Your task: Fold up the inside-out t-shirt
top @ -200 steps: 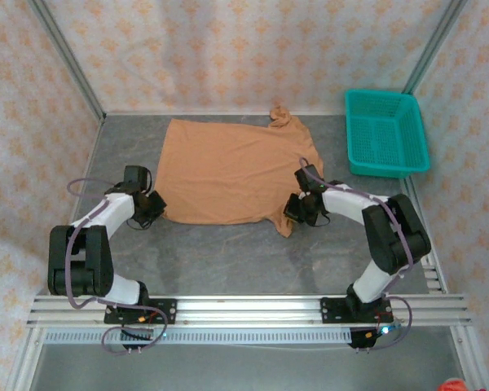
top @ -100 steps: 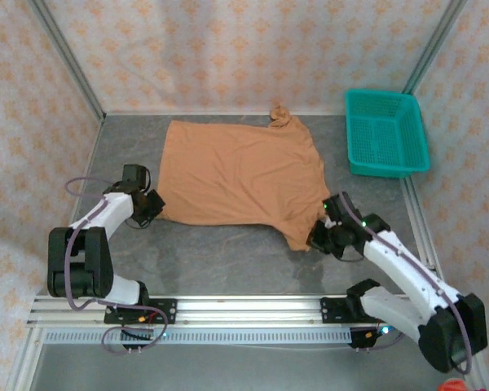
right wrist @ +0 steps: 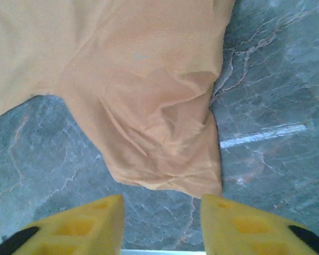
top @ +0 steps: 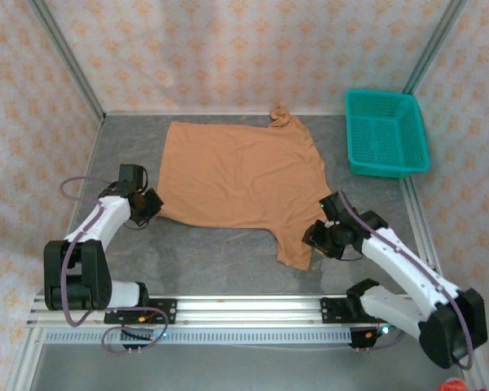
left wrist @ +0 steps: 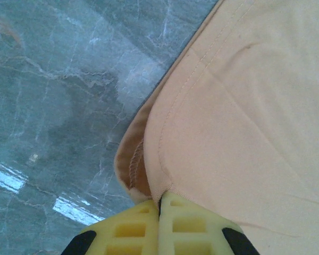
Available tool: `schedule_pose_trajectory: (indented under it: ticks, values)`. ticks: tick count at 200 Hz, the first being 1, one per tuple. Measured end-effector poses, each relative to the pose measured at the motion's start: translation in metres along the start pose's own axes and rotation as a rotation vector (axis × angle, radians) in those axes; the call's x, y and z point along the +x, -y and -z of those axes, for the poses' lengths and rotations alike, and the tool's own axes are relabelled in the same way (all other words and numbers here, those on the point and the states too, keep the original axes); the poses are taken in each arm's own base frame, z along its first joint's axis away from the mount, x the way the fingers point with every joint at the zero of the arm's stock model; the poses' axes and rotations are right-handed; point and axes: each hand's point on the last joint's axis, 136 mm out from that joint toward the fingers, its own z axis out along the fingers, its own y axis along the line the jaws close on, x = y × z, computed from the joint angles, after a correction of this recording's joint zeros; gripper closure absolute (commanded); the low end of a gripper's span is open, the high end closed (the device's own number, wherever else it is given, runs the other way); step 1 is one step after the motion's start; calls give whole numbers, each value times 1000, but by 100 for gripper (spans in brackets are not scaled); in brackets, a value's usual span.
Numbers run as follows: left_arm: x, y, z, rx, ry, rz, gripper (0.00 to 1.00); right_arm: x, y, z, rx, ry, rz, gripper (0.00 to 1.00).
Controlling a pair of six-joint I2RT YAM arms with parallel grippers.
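- Cloth is seen from the top camera: the t-shirt (top: 240,175) is spread flat across the middle of the grey table (top: 228,261). One sleeve is bunched at the far edge and the other is drawn out toward the near right.
- A teal basket (top: 387,134) is set at the far right, apart from the shirt.
- The left gripper (top: 152,204) is placed at the shirt's near left corner, and the right gripper (top: 314,239) just beside the near right sleeve.
- From the left wrist, the left gripper (left wrist: 160,210) is seen closed tight, with the hemmed edge of the t-shirt (left wrist: 244,117) pinched at its tips. The table (left wrist: 58,90) is shown to the left.
- From the right wrist, the right gripper (right wrist: 162,223) is seen parted, with nothing held between its fingers. The crumpled sleeve of the t-shirt (right wrist: 149,106) is laid on the table (right wrist: 271,79) just ahead of the tips.
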Motion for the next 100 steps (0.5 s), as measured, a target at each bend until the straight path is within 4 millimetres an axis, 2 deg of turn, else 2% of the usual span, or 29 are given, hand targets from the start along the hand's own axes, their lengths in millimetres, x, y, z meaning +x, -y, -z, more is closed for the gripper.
schedule_pose_trajectory:
  ticks: [10, 31, 100]
  values:
    - [2, -1, 0, -5, -6, -4, 100, 1, 2, -12, 18, -21, -2, 69]
    - [3, -3, 1, -11, -13, -14, 100, 14, 11, -28, 59, -63, 8, 70]
    - [2, -1, 8, 5, 6, -16, 100, 39, 28, -43, 114, -89, 53, 68]
